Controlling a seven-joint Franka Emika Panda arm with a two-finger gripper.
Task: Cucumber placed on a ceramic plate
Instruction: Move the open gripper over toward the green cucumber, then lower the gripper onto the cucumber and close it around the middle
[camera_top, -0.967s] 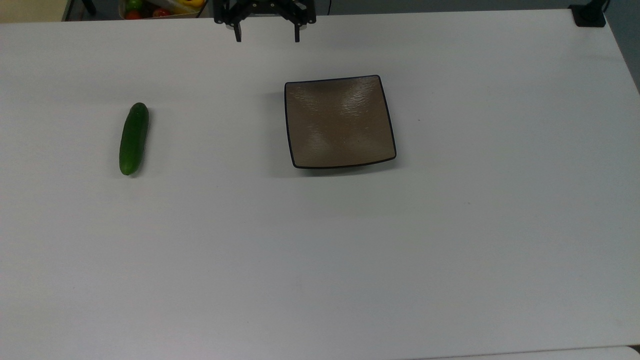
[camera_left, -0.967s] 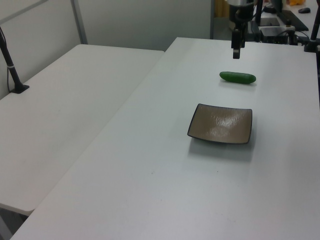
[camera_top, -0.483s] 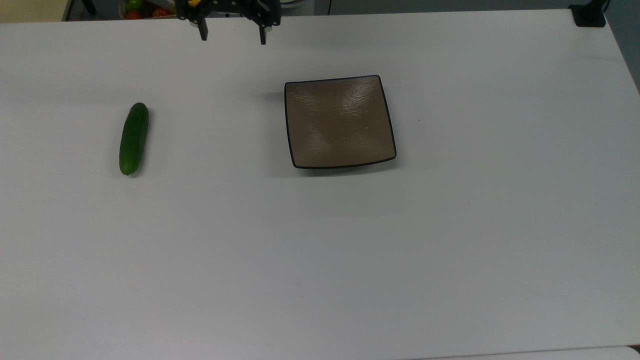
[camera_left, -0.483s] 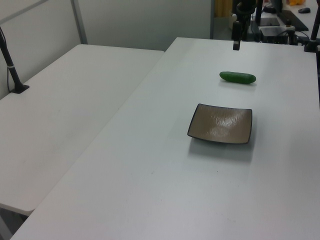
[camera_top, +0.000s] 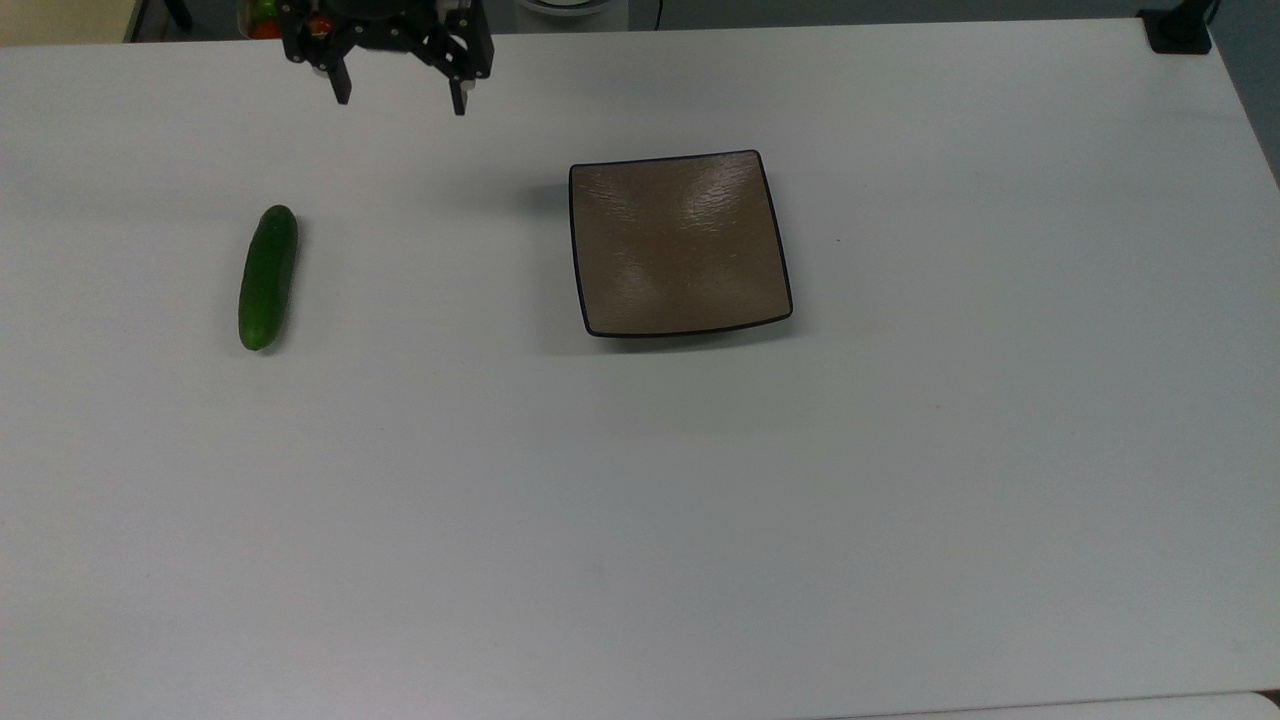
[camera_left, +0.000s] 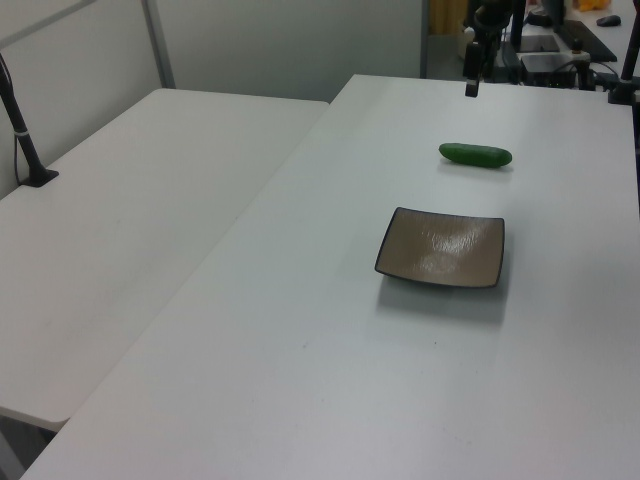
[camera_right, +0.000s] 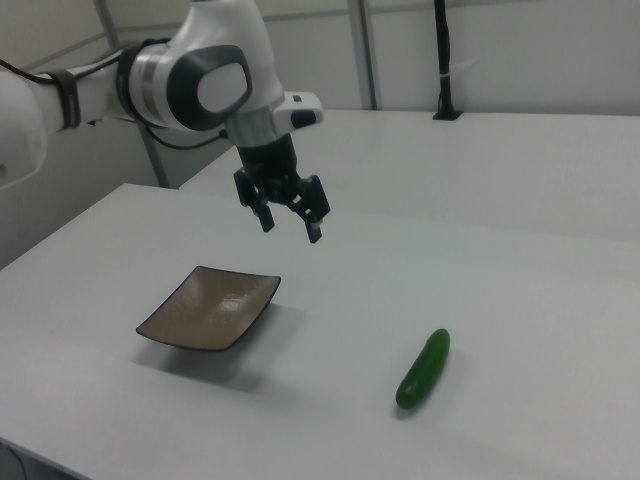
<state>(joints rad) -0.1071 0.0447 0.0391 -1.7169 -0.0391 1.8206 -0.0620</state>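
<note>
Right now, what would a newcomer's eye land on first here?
Probably the dark-green cucumber, lying alone on the white table at the top view's left. Next, the square brown ceramic plate near the middle, with nothing on it. Above the table's far edge hangs the black pincer, open, holding nothing.

Lab: white tables, mounted robot arm.

one cucumber, one ceramic plate
</note>
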